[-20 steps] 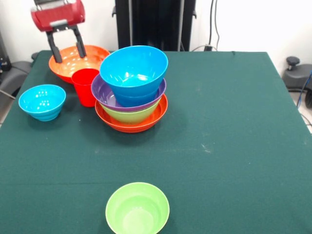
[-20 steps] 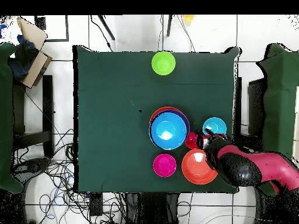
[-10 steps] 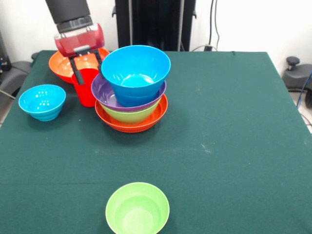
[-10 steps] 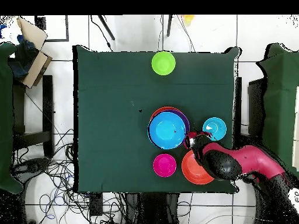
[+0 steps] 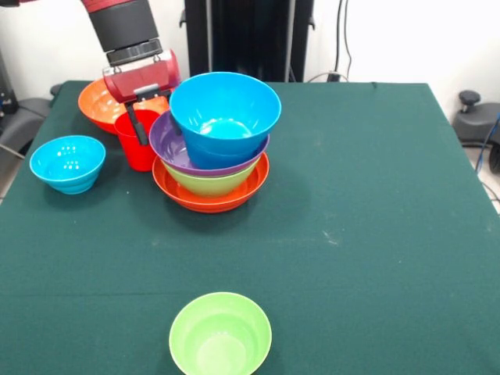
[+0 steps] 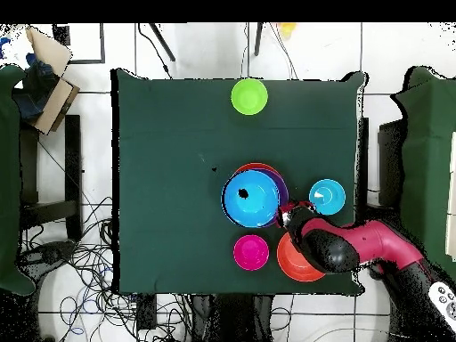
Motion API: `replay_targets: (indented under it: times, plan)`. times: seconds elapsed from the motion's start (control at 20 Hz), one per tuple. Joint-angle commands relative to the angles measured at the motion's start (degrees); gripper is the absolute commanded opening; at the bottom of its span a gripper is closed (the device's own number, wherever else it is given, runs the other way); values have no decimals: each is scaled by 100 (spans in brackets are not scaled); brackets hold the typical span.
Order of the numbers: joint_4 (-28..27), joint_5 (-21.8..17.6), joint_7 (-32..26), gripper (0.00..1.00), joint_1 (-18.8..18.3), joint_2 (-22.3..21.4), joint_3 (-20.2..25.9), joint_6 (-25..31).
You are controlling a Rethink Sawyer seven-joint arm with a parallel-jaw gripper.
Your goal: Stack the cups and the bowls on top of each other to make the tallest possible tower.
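Observation:
The tower (image 5: pixel 211 195) has a wide orange bowl as its base, with green, purple and a large blue bowl (image 5: pixel 225 109) nested on it; the blue one sits shifted to the right. The red cup (image 5: pixel 138 151) stands right beside it on the left. My gripper (image 5: pixel 156 125) hangs open over the cup. One finger (image 5: pixel 139 125) hangs in front of the cup, and the other is hidden behind the blue bowl's rim. From overhead, the gripper (image 6: pixel 289 214) covers the cup next to the tower (image 6: pixel 254 196).
A second wide orange bowl (image 5: pixel 95 101) sits behind the cup, partly under the arm (image 6: pixel 356 249). A small blue bowl (image 5: pixel 68 162) is at the left, a green bowl (image 5: pixel 220 334) at the front edge, and a magenta bowl (image 6: pixel 251 253) is near the orange one.
My gripper moved from over the orange bowl toward the tower and dropped, one finger passing in front of the red cup. The top blue bowl shifted slightly away from the gripper.

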Motion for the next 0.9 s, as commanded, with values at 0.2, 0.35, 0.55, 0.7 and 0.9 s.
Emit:
replay_targets:
  times: [0.2, 0.35, 0.55, 0.7, 0.9]
  plan:
    - [-381, -443, -1181, 100, 258, 189, -237, -199]
    - [-346, -405, -1202, 100, 236, 153, -210, -173]
    - [233, 132, -1185, 100, -59, -579, 110, 169]
    - [892, 1046, -1329, 100, -506, -1523, 701, 694]
    - [1143, 1538, -1352, 100, -779, -2258, 1100, 829]
